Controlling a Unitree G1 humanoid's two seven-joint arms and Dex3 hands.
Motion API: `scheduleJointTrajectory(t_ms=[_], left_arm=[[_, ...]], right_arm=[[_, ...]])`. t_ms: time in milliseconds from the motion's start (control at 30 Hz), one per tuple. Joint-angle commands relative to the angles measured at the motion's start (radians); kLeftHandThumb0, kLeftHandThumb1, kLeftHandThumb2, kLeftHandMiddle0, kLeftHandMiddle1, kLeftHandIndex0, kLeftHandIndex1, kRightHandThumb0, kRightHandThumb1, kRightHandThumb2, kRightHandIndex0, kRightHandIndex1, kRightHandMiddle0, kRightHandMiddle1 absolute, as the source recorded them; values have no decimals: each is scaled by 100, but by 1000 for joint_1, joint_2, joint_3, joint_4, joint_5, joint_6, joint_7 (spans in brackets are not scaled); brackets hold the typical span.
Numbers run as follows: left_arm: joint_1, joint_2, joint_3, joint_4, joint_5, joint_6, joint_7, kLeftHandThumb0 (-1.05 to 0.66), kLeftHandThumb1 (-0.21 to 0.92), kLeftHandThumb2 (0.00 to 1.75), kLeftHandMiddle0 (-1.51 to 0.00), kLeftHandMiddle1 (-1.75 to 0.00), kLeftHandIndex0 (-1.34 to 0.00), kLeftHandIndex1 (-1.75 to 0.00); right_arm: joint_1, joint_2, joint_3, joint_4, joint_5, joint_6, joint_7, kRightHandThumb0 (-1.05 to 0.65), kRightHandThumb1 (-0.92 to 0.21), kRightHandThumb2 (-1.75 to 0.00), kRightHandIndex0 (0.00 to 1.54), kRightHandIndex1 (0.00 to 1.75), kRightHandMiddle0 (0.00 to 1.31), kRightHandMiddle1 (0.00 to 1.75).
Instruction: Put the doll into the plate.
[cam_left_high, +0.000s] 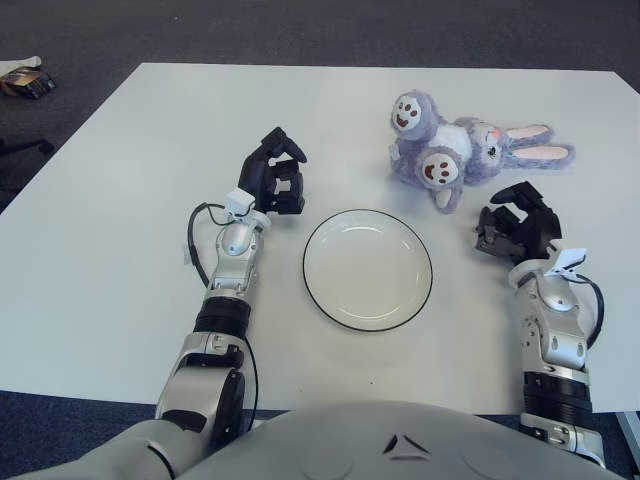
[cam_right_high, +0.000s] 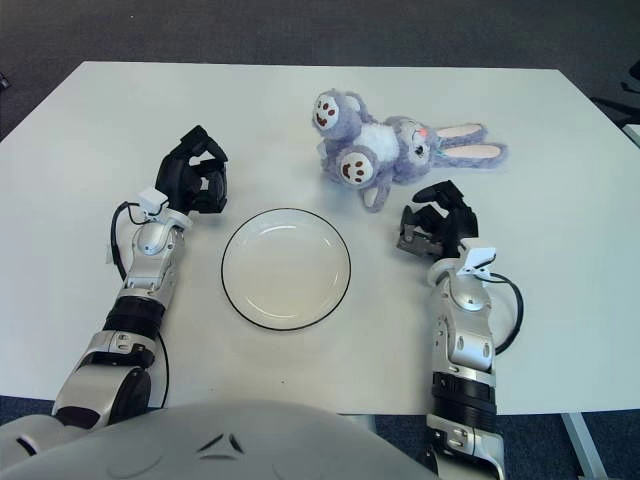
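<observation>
On the far left, off the table, a small dark object (cam_left_high: 24, 80) lies on the grey carpet; it is too small to identify. The white table (cam_left_high: 110, 180) fills most of the scene.

Going right, the left hand (cam_left_high: 275, 183) shows left of the plate and just beyond its far-left rim. Its black fingers (cam_left_high: 287, 152) are curled in on themselves, a partly open shape with nothing between them. A thin black cable (cam_left_high: 197, 240) loops out beside the silver forearm, left of it, over the tabletop.

In the middle sits the plate (cam_left_high: 325, 300), round and white with a thin dark rim, lying flat on the table with nothing on it.

Beyond the plate and to its right lies the doll (cam_left_high: 455, 150), a purple-grey plush rabbit on its back or side. Two paw soles with smiling faces point toward the near-left, and its long pink-lined ears stretch to the right. It rests on the table, wholly outside the plate and close to the plate's far-right edge without touching.

On the right, the right hand (cam_left_high: 515, 228) shows right of the plate and just on the near side of the doll, close beside its lower paw. The fingers are bent loosely inward and hold nothing; whether a fingertip grazes the plush is hard to tell, though a sliver of table seems to show between them.
</observation>
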Motion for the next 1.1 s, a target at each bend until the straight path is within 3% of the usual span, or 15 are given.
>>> scheduleJointTrajectory(t_ms=[0,67,200,333,533,700,833,1067], left_arm=[[59,5,-18,35,-1,-7,-31,-3,67,89,-30,-174,-25,-175],[63,12,-31,20,3,4,-48,-2,80,73,-21,-174,-17,-175],[82,37,-64,-65,27,70,-67,-42,66,89,-21,-109,-4,-129],[91,53,-85,-135,44,147,-74,-57,63,87,-20,-94,-1,-105],[82,55,-104,-189,55,247,-74,-54,49,95,-12,-101,0,-80],[68,53,-122,-188,137,235,-13,-54,38,98,-4,-121,0,-63],[63,52,-138,-188,199,215,35,-54,30,100,-1,-124,0,-54],[50,56,-171,-191,332,190,141,-72,40,85,0,-119,0,-34]], right_arm=[[-25,-22,-14,10,-3,11,-8,-1,-23,-142,67,173,46,175],[-34,-31,-21,10,-5,16,-13,-1,-23,-142,67,172,46,175],[-51,-48,-31,8,-7,30,-20,-1,-23,-142,66,172,46,175],[-69,-66,-41,12,-9,43,-21,-1,-23,-142,66,172,46,175],[-91,-93,-52,20,-4,59,-15,-1,-23,-143,66,174,46,175],[-101,-104,-56,14,-8,64,-17,-1,-24,-142,65,174,45,175],[-104,-108,-58,11,-12,68,-19,-1,-24,-142,66,174,45,175],[-112,-114,-59,11,-11,82,-16,-1,-21,-145,68,175,46,174]])
